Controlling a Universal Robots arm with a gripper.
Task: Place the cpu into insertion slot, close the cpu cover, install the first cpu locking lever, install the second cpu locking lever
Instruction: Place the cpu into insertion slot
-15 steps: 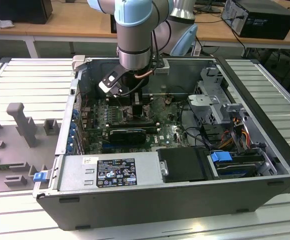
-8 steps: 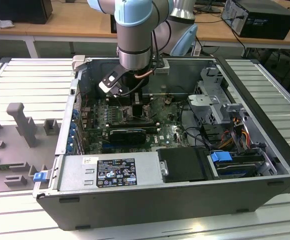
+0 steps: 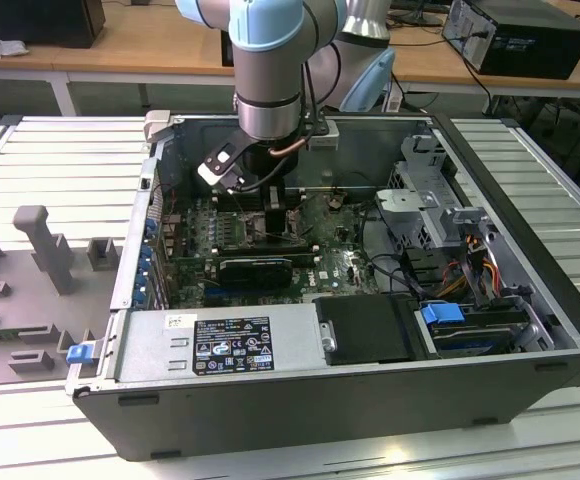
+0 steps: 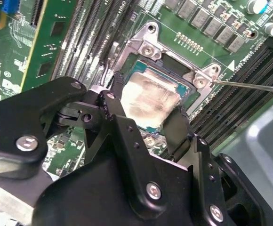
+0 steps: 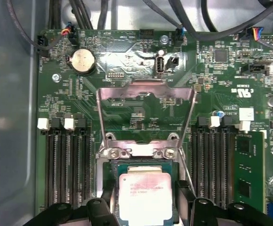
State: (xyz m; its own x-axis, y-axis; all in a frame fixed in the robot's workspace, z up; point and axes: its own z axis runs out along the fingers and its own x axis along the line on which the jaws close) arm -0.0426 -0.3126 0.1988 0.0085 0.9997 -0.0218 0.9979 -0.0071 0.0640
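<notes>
In the upper middle of the exterior view, the gripper (image 3: 270,205) reaches down into the open computer case (image 3: 270,405), over the green motherboard (image 3: 340,265). In both wrist views its two black fingers (image 4: 176,125) stand open at opposite edges of the cpu (image 4: 150,96), so we judge that it is not holding the chip. The cpu lies inside the frame of the insertion slot (image 4: 169,60), with its pale metal face up. From these pictures we cannot tell whether it is fully seated or a hair above the contacts.

In the first wrist view the cpu cover (image 5: 146,89) is swung open and lies back over the board, clear of the slot. The thin wire lever (image 4: 249,85) stands off to the side of the socket.

The step in hand is placing the chip, and we think it asks for care more than force:
- Keep the cpu flat and its edges parallel to the slot's rim.
- Avoid any sideways slide, since dragging could bend the contacts beneath.
- Let the chip's own weight seat it instead of pressing.
- Keep the fingers clear of the memory slots (image 5: 66,165) beside the socket.
</notes>
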